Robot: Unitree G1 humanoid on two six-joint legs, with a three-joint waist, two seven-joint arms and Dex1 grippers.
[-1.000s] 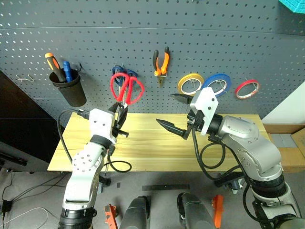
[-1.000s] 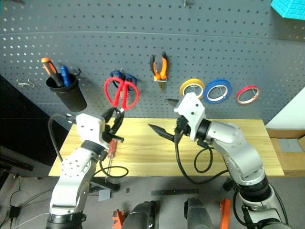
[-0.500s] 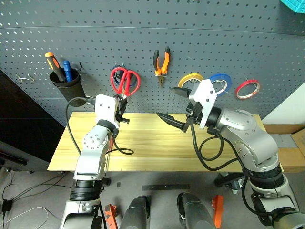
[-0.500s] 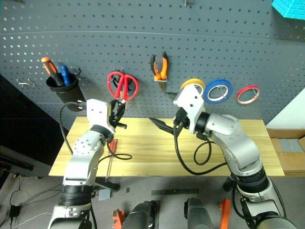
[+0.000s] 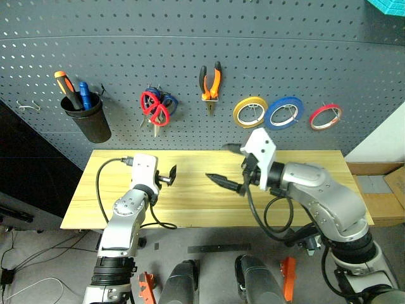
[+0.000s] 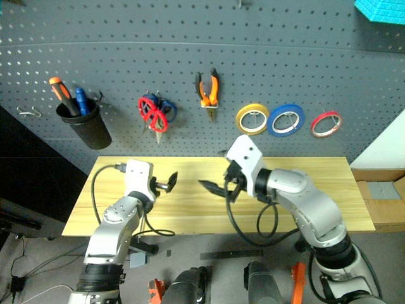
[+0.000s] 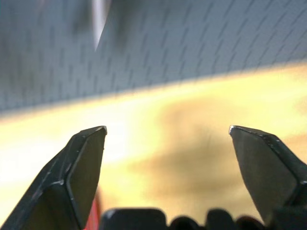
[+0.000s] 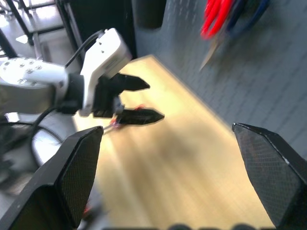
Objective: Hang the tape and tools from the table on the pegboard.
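The red scissors (image 5: 154, 109) hang by their loops on a pegboard (image 5: 190, 57) hook, in front of a blue-looped pair — weight on the peg, so nothing needs holding. Below, over the worktop (image 5: 190, 212), the left gripper (image 5: 169, 178) and the right gripper (image 5: 229, 166) both stand with jaws wide and empty.

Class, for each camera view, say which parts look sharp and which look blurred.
Head views: sharp throughout. Left wrist view: fingers crisp, pegboard and table smeared. Right wrist view: left gripper fairly clear, red scissors blurred.
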